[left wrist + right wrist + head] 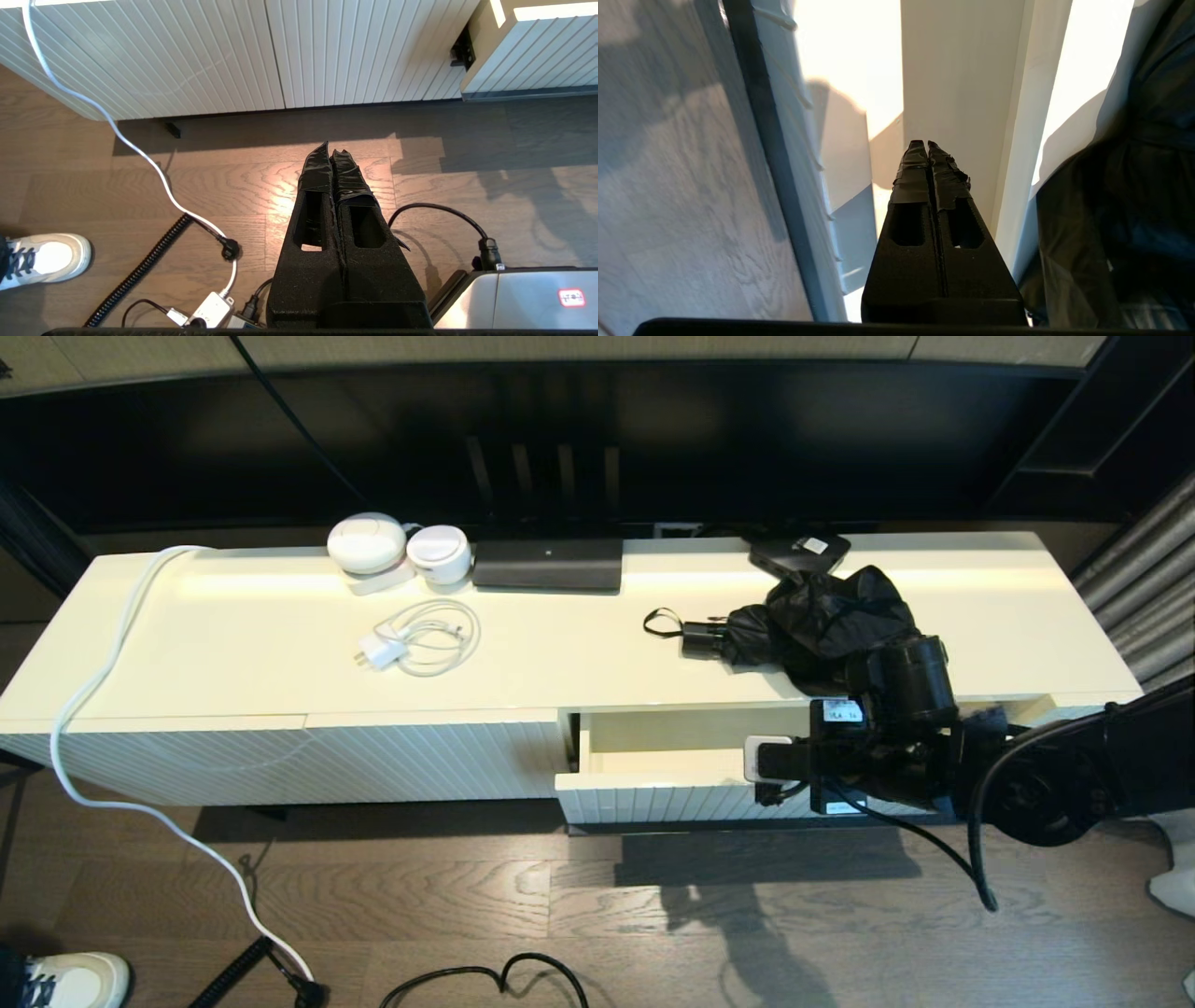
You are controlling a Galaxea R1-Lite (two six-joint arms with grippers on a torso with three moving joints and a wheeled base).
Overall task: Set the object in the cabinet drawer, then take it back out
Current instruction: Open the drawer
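The black folding umbrella [812,621] lies on the cabinet top at the right, its short handle [702,637] and wrist loop [661,623] pointing left. Right below it, the cream fluted cabinet drawer [653,795] stands pulled out, and the part of its inside that shows holds nothing. My right gripper [780,763] hovers over the drawer's right part, shut on nothing. In the right wrist view the shut gripper [927,145] points along the drawer's cream inside [952,70], between the dark bottom edge of the drawer front and the umbrella fabric [1134,186]. My left gripper [331,151] hangs shut over the floor.
A flat black box with a white label [799,552] sits behind the umbrella. A black set-top box [548,564], two white round devices [367,543] and a white charger with coiled cable [415,642] lie further left. A white cable [103,672] drapes to the floor. A shoe [75,980] shows at the bottom left.
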